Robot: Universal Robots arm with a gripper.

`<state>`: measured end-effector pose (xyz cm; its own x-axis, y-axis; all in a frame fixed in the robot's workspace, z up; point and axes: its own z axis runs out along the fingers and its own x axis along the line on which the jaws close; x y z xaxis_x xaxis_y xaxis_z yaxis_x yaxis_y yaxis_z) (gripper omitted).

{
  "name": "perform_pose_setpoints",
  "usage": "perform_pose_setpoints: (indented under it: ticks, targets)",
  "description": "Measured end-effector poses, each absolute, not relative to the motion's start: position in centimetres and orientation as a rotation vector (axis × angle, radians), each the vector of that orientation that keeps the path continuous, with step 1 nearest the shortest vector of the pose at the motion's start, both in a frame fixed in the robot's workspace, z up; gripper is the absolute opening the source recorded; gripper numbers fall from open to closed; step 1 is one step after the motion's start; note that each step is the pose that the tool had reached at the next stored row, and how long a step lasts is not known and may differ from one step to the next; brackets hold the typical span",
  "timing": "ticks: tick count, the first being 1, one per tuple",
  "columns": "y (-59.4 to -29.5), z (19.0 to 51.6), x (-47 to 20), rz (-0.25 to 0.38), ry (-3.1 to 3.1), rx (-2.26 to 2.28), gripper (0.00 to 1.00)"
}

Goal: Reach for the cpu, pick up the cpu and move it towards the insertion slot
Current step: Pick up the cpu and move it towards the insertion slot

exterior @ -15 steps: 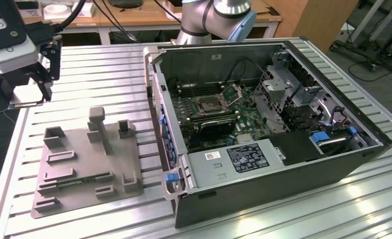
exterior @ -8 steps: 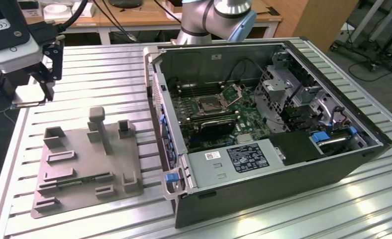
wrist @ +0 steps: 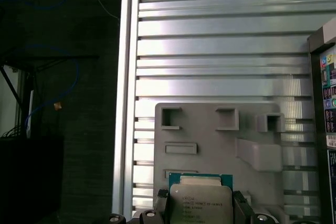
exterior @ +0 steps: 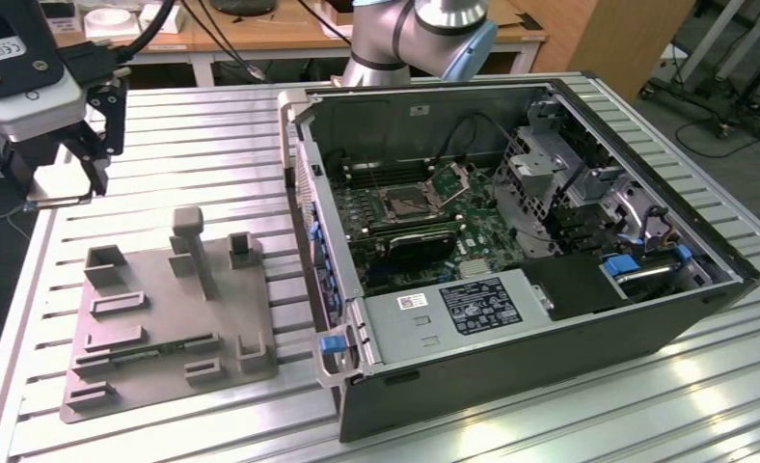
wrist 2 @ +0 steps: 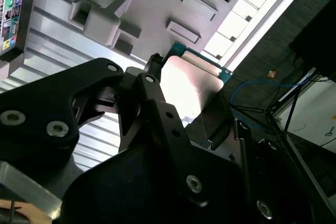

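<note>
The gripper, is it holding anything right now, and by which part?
Yes: the gripper holds the cpu, its fingers pinching two opposite side edges, lifted clear of the grey fixture.

In the first wrist view your cpu [wrist: 200, 203] runs off the picture's edge, as do the fingers [wrist: 239, 204] clamping it. In the second wrist view the linkage of the gripper [wrist 2: 188, 92] covers part of it. Contacts inside the insertion slot [exterior: 406, 203] are too small for you to tell
</note>
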<state>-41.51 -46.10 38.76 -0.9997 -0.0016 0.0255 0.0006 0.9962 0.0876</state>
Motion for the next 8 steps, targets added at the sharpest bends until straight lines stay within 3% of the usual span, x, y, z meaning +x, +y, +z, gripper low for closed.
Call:
perform_pose_setpoints:
  ticks: [8]
  targets:
    - [-46.1,38.75,-41.26,-0.137,-3.113,0.001,0.55]
